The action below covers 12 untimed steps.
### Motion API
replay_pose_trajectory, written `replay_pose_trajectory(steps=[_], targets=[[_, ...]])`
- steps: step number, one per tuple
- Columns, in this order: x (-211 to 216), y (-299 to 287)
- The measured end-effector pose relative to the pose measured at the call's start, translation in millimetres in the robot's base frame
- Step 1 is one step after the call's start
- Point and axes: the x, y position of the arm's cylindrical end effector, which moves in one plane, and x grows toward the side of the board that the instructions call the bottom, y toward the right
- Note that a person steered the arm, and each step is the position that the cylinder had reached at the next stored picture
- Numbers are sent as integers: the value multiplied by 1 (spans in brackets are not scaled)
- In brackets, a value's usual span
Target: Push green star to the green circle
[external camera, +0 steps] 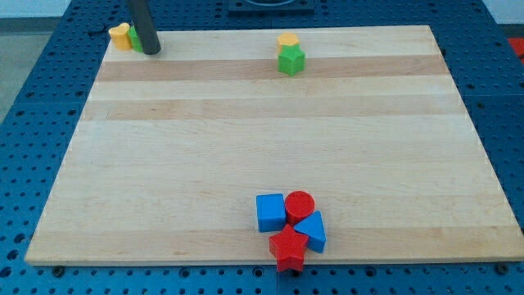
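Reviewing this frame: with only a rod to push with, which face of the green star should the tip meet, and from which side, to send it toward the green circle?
Meet the green star on its face toward the view's right, pushing leftward along the top edge. The green circle sits far to the view's left, mostly hidden behind my tip, beside the yellow block. Another yellow block touches the star's top, so avoid coming from there.

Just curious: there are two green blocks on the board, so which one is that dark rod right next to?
The green block at the top-left corner, half hidden behind my tip; the green star sits far right.

A robotics lab bench — a wooden board (262,147) on a blue perforated table (24,98) — with toy blocks.
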Motion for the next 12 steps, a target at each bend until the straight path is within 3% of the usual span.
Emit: replay_pose_trajectory(steps=[3,5,8,10,12], targets=[[92,74],[124,176],[94,323],[55,333],[43,294]])
